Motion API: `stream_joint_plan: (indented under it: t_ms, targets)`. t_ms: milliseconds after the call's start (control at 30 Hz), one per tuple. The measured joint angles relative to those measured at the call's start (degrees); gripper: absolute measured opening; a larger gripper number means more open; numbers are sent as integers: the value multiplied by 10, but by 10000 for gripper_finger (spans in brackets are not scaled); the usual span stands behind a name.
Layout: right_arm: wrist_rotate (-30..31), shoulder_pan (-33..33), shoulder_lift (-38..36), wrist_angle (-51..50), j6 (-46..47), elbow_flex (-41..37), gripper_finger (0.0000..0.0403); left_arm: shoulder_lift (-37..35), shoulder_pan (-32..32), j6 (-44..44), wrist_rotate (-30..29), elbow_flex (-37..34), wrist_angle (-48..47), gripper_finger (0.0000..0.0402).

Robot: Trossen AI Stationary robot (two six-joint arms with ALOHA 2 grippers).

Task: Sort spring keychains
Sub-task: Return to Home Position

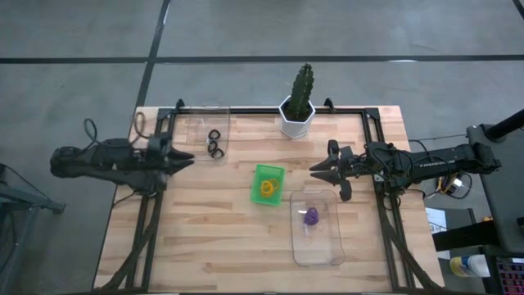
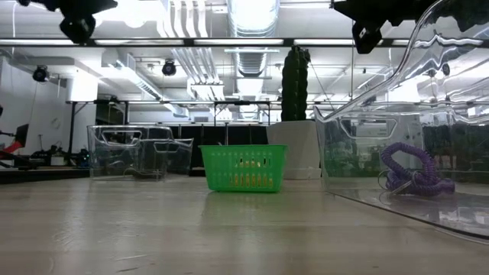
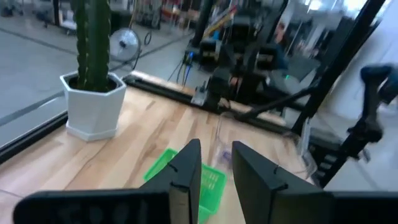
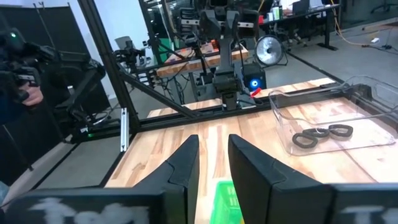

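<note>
Bench with sorting apparently complete. The black spring keychains lie clustered in the left transparent bin, near the corner where the left edge meets the cactus edge. The yellow spring keychains sit in the green bin at mid-bench. The purple spring keychain rests on the floor of the right transparent bin, whose long axis runs from mid-bench toward the edge opposite the cactus. No loose coil shows on the bare wood of the bench. The left gripper hangs raised near the left edge, its fingers parted by a narrow gap and holding nothing, aimed across the bench; the black coils lie just beside it, toward the cactus edge. The right gripper faces it from the right side, fingers likewise narrowly parted and empty, right of the green bin and just off the cactus-side end of the right transparent bin, and is the nearer arm to both. By this layout nothing awaits a grasp; the coming move is judged a retreat, each arm drawing back clear of the bin walls.
</note>
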Motion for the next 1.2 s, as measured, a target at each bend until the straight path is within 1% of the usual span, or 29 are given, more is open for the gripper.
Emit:
stream_joint_plan:
  t_ms: [133,233,367,567,767,833,1000,1200]
  targets:
    - [0,0,0,0,-10,0,84,-43,0,-16,-1,-32,7,83]
    - [0,0,0,-3,-21,0,80,-64,0,-19,0,-64,1,83]
    - [0,0,0,-6,-18,0,73,-89,0,-20,0,-99,18,83]
    - [0,0,0,-5,-18,0,68,-97,0,-35,-1,-144,29,83]
    - [-2,0,0,-3,-19,0,76,-96,0,-42,-2,-183,26,83]
    - [-11,0,0,-3,-28,0,78,-96,0,-43,-3,-193,27,83]
    - [-59,0,-2,-3,-51,0,82,-96,0,-44,-11,-216,27,83]
    - [-64,0,-39,-3,-84,-3,74,-99,0,-44,-31,-223,28,83]
